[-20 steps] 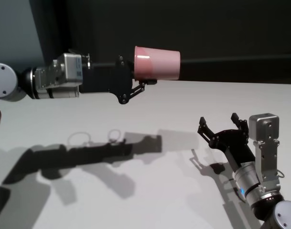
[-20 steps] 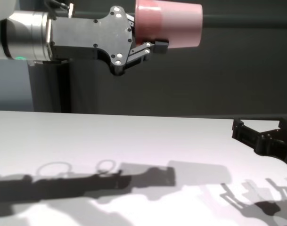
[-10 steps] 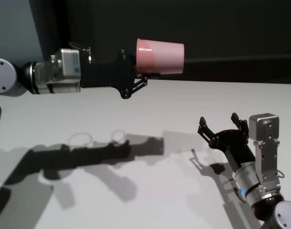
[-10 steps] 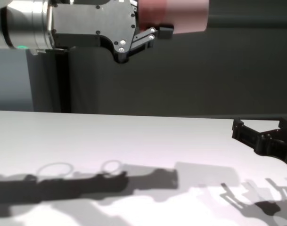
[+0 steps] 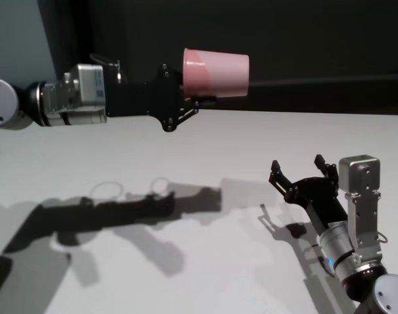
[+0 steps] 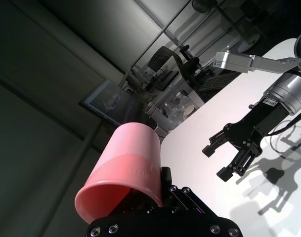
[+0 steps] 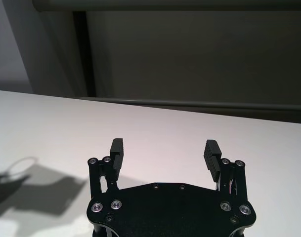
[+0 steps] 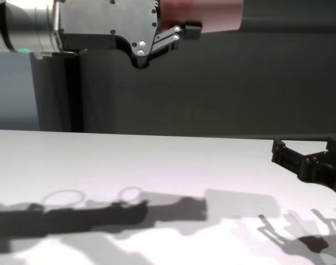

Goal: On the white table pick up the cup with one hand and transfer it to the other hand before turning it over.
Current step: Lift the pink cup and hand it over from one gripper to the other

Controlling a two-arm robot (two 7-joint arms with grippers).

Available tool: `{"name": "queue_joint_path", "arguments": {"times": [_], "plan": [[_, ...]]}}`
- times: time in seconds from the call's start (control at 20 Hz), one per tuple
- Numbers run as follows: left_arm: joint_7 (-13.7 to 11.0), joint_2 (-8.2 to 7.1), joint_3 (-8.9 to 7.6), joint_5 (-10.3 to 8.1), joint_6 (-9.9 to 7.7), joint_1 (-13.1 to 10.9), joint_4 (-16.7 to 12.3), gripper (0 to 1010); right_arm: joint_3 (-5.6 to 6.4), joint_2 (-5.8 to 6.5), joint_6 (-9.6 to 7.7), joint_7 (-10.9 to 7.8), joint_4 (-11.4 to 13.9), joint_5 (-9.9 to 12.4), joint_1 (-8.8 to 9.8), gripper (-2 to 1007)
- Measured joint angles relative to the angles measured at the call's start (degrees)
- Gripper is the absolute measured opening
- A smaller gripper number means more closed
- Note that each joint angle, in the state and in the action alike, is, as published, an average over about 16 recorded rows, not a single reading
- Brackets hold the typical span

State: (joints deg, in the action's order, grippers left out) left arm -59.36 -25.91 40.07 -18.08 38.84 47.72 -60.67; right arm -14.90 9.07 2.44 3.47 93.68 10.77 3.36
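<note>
Left pincer (image 5: 189, 98) clamps cup (image 5: 216, 72) high above white table (image 5: 205, 144); right pincer (image 5: 302, 171) spread, empty; dark wall (image 5: 283, 39) behind.

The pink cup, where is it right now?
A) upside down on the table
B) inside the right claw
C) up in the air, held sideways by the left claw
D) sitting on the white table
C: the pink cup lies sideways high above the white table, pinched near its rim by the left claw, while the right claw hangs open and empty, low on the right.
</note>
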Motion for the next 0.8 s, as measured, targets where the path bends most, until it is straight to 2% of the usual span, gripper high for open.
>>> {"name": "queue_joint_path", "arguments": {"times": [0.45, 0.8], "plan": [[-0.8, 0.39, 0.39, 0.16, 1.28, 0.8, 1.2, 47, 0.00, 0.00, 0.00, 0.00, 0.0, 0.0, 0.00, 1002], [-0.9, 0.45, 0.53, 0.28, 1.51, 0.9, 1.3, 47, 0.00, 0.00, 0.00, 0.00, 0.0, 0.0, 0.00, 1002]]}}
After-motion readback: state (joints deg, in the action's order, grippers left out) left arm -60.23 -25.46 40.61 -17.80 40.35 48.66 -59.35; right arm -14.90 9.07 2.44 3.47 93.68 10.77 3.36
